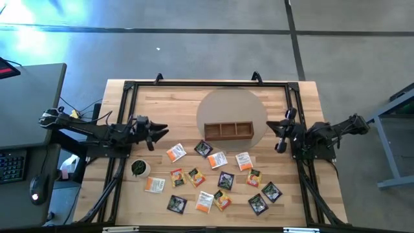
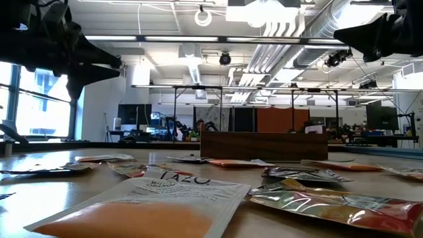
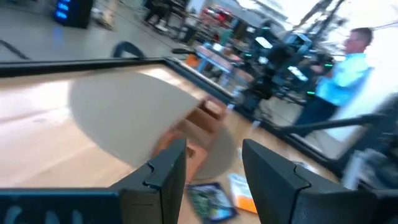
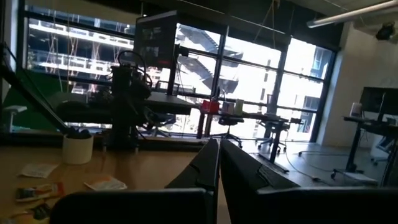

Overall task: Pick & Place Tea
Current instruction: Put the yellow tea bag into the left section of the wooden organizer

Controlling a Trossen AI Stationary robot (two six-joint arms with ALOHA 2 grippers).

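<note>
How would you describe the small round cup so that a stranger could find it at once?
Start from the wooden tray on the grey round mat, then look toward the left arm's side of the table. The cup stands beside a white-and-orange packet. It alone is round, with a dark green centre.

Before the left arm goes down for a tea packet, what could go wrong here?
1. The tea packets lie flat and crowded, with small gaps between them, so the open left gripper may slip off one or lift two.
2. The cup stands just below that gripper and could be knocked.
3. The wooden tray has narrow compartments, so a packet might catch on a wall.
</note>
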